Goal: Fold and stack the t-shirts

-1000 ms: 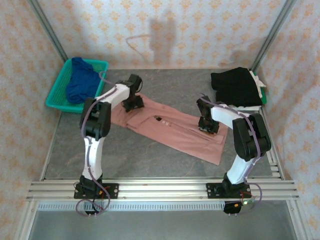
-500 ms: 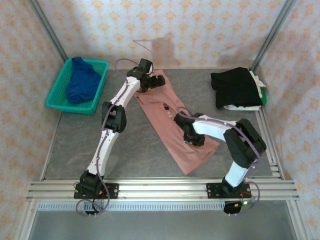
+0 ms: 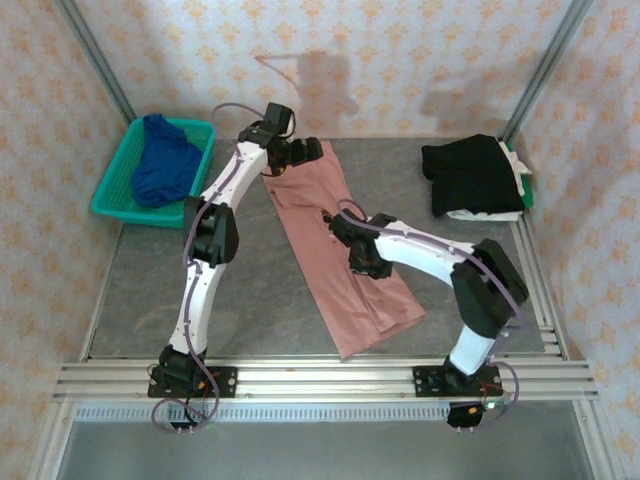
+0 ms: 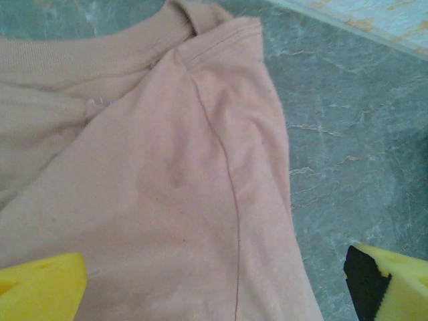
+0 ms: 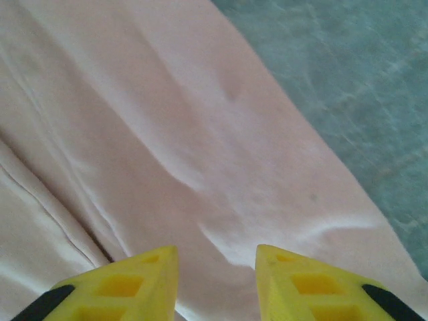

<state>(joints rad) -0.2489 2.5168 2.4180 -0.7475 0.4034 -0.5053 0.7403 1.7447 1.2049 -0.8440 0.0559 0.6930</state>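
The dusty-pink t-shirt [image 3: 340, 250] lies as a long folded strip from the worktop's [image 3: 240, 290] far edge to its near edge. The left gripper [image 3: 300, 152] hangs over the collar end, its fingers [image 4: 40, 284] spread wide and holding nothing. The right gripper [image 3: 366, 266] sits at mid-strip, its fingers [image 5: 134, 281] a narrow gap apart above flat cloth. The royal-blue t-shirt [image 3: 160, 165] fills the teal basket [image 3: 115, 205] at the far left corner. The black t-shirt [image 3: 472, 172] lies at the far right corner.

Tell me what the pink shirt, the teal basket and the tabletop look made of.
Pink t-shirt: soft matte knit, probably cotton; stitched seams, ribbed collar, limp wrinkles.
Teal basket: moulded plastic, it seems; stiff upright walls, uniform bright colour.
Tabletop: grey stone-look surface with pale veining; whether real stone or laminate is unclear.
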